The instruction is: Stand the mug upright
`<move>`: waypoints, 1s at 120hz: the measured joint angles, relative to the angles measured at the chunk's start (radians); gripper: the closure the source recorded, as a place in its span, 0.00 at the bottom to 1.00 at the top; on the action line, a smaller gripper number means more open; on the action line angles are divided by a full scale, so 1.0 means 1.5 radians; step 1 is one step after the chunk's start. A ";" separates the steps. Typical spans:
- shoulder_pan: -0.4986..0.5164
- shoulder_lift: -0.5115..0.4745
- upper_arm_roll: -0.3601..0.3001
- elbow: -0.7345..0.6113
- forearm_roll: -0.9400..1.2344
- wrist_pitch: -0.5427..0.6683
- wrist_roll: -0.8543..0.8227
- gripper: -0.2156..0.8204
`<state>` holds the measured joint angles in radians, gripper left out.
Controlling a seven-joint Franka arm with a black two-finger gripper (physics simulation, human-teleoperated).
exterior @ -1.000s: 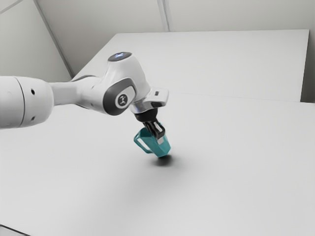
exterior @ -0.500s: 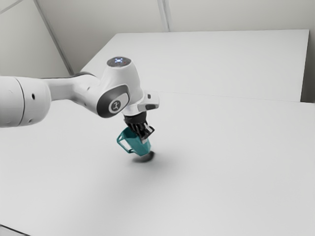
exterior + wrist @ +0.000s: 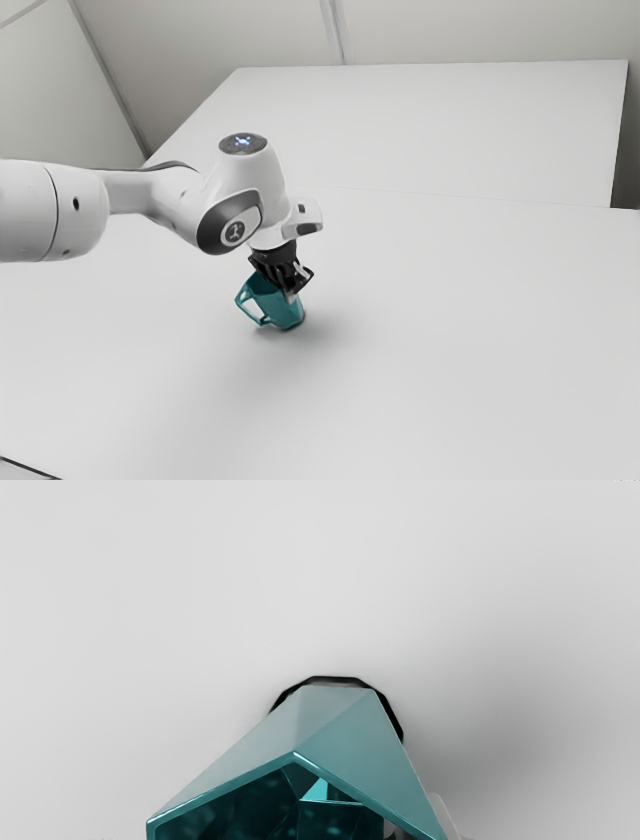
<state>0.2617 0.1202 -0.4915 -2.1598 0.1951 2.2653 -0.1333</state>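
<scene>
Exterior view, arm: the white arm [image 3: 235, 205] comes in from the exterior view's left and bends down over the table [image 3: 460, 320].
Exterior view, gripper: the black gripper [image 3: 287, 290] points down at a slant, its tips at the mug's upper part.
Exterior view, mug: the teal mug [image 3: 283, 311] is under the gripper, low over the table, tilted; its open end leans up toward the exterior view's left, and its base points down toward the exterior view's right. Whether the base touches the table, I cannot tell.
Exterior view, handle: the angular handle [image 3: 248, 313] stands out on the exterior view's left side of the mug.
Exterior view, background: a pale wall [image 3: 480, 30] rises behind the table.
Wrist view, mug: the faceted body narrows away from the hand toward its base, with the bright rim [image 3: 220, 788] nearest and part of the dark inside in sight.
Wrist view, fingers: they are clenched on the mug's side wall, the outer finger [image 3: 441, 811] against the outside and a small part of the inner finger [image 3: 390, 829] within the opening.
Wrist view, shadow: a narrow black shadow [image 3: 393, 712] hugs the base, and a softer grey one spreads over the table beside the mug.
</scene>
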 joint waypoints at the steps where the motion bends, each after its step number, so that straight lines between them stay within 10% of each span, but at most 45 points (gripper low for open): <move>1: 0.000 0.000 0.000 0.000 0.001 0.000 -0.001 0.92; 43: 0.000 -0.012 -0.001 -0.003 0.017 0.001 -0.025 0.36; 105: 0.006 -0.039 0.000 0.266 -0.052 -0.220 -0.037 0.22; 120: -0.036 -0.026 0.063 0.372 -0.068 -0.321 -0.034 0.22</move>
<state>0.2071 0.0810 -0.3968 -1.6016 0.0926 1.7843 -0.1843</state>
